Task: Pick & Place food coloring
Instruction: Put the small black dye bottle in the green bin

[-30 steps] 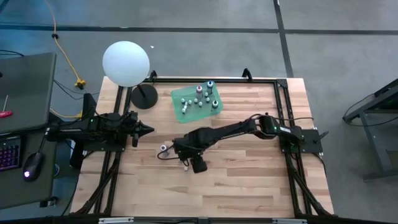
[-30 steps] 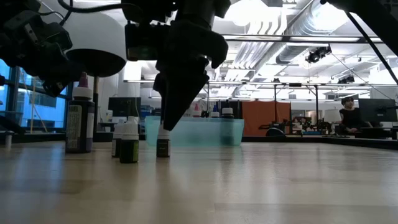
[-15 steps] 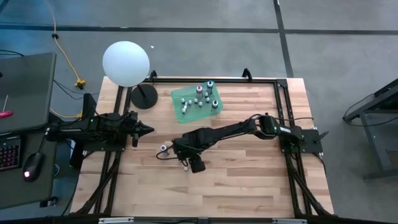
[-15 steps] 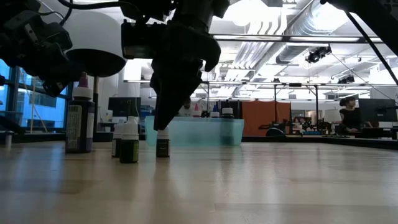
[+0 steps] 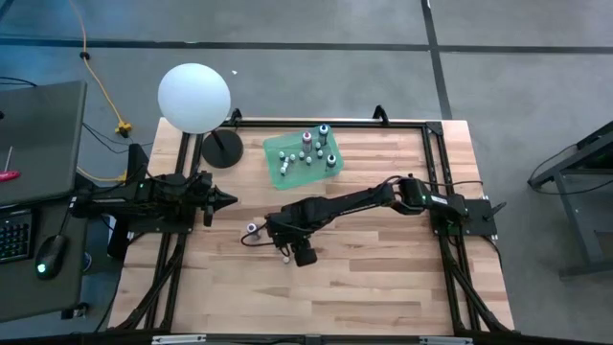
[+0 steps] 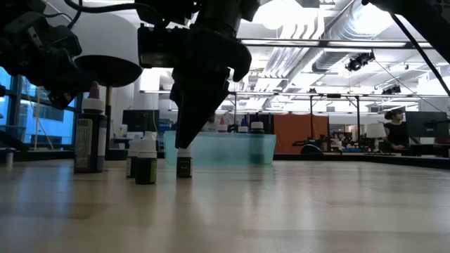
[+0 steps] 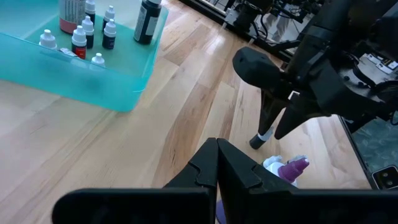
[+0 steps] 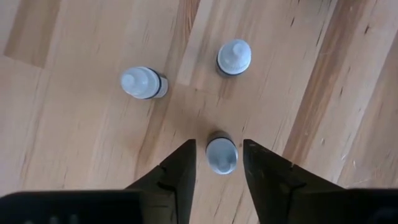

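A small white-capped food coloring bottle (image 8: 221, 155) stands upright on the wooden table. My right gripper (image 8: 219, 148) is open above it, pointing down, one finger on each side of the cap with a narrow gap on both sides. Two more loose bottles (image 8: 143, 83) (image 8: 234, 57) stand just beyond it. A taller purple bottle (image 6: 91, 137) stands near them. At the back, a green tray (image 5: 287, 172) holds several more bottles. My left gripper (image 5: 228, 200) is shut and waits at the table's left side.
A big white globe (image 5: 194, 96) on a black round foot (image 5: 222, 149) stands at the far left corner. Black frame rails (image 5: 436, 153) run along the table's edges. Bare wood lies toward the near edge and the right.
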{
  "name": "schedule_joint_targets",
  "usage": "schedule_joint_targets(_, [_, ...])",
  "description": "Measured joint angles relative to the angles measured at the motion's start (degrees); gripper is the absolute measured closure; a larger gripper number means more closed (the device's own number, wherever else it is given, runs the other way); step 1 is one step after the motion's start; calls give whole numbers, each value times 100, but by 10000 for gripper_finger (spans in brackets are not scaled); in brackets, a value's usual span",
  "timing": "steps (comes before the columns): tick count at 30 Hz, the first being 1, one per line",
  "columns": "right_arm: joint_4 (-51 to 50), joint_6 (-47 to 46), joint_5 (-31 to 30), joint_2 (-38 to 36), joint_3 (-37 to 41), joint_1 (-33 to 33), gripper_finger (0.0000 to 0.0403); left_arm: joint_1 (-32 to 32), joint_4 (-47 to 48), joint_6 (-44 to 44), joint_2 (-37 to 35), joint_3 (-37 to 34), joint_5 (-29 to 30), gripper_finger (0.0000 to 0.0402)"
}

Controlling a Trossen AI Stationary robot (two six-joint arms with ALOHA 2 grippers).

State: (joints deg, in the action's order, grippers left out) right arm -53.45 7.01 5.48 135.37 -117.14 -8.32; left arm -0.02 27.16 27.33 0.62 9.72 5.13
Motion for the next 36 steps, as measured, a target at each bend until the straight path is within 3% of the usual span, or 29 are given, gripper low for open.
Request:
schedule_joint_targets(9, [13, -3, 2, 7, 9, 0, 286, -1, 0, 0, -1, 0, 1, 401])
schedule_joint_targets(18, [143, -94, 102, 28, 578, -7, 287, 0, 0, 0, -2, 0, 1, 401])
schedule_joint_targets(36, [254, -101, 92, 17, 424, -4, 287, 1, 0, 0, 0, 0, 0, 401])
